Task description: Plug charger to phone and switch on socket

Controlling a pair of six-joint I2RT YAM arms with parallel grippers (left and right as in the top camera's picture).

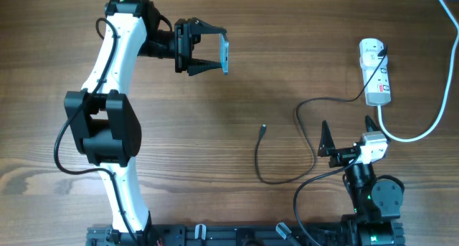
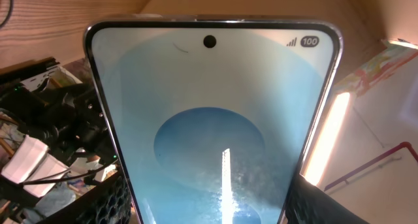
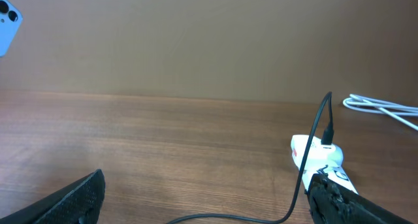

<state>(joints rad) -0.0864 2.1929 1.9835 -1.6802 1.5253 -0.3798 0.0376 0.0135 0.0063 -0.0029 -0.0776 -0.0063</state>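
Jaws of the left gripper (image 1: 215,51) pinch the phone (image 1: 226,56) by its long edges and hold it off the table, edge-on to the overhead camera. Those of the right gripper (image 1: 347,125) stand wide apart over bare wood, holding nothing.

The charger (image 1: 259,163) lies in a loose loop on the table between the arms. Its plug tip (image 1: 264,128) is free, well apart from the phone, and its far end runs up to the socket (image 1: 374,74).

The phone looks light but slick and breakable – glass face, smooth rim – so the side grip suits it, firm rather than hard. The cable is thin and limp. A hold just behind the tip would likely keep the plug from swinging, while a hold further back would let it droop.

In the left wrist view the screen (image 2: 209,119) fills the middle of the frame and its near end is cut off, so the charging port cannot be seen. The socket's switch is too small to read as on or off.
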